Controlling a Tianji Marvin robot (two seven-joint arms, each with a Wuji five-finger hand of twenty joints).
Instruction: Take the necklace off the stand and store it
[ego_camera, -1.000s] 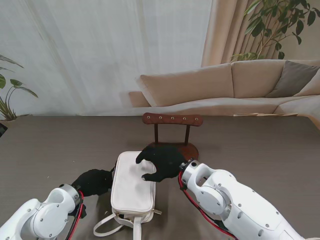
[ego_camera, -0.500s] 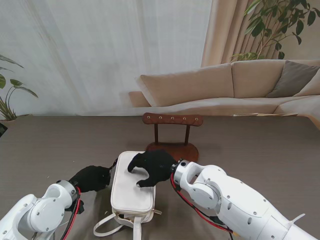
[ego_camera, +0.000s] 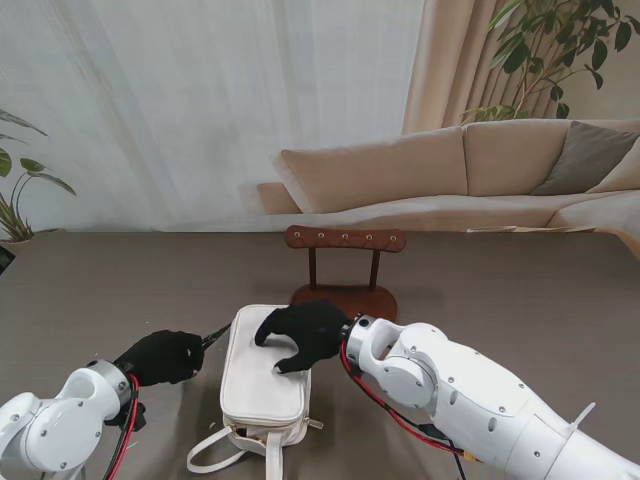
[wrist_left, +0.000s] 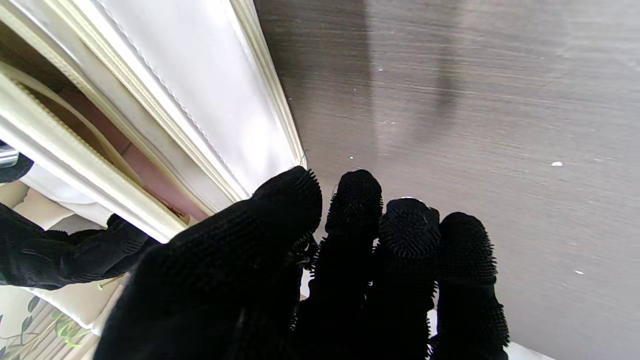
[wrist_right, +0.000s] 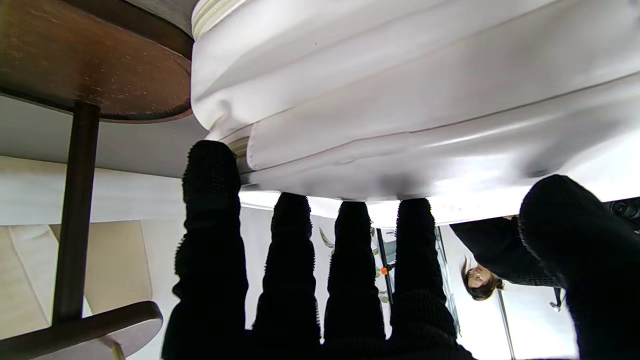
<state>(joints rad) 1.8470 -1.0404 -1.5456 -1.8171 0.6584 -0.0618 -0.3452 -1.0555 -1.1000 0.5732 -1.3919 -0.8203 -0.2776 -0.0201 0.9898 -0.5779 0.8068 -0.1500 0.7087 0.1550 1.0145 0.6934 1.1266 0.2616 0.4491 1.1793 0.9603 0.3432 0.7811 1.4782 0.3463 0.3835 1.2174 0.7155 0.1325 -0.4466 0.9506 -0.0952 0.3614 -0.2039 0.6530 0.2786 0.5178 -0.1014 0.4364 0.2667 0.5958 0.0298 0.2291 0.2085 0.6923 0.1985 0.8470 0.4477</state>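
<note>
on the dark table, your right hand presses spread fingers on the white bag. your left hand pinches its zipper pull; draw steadily.

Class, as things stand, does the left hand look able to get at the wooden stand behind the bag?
Probably not directly. The left hand sits left of the white bag, and the right hand rests on the bag, between it and the stand.

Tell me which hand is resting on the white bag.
The right hand, fingers spread on the white bag. The left hand is beside the bag, fingers bunched.
</note>
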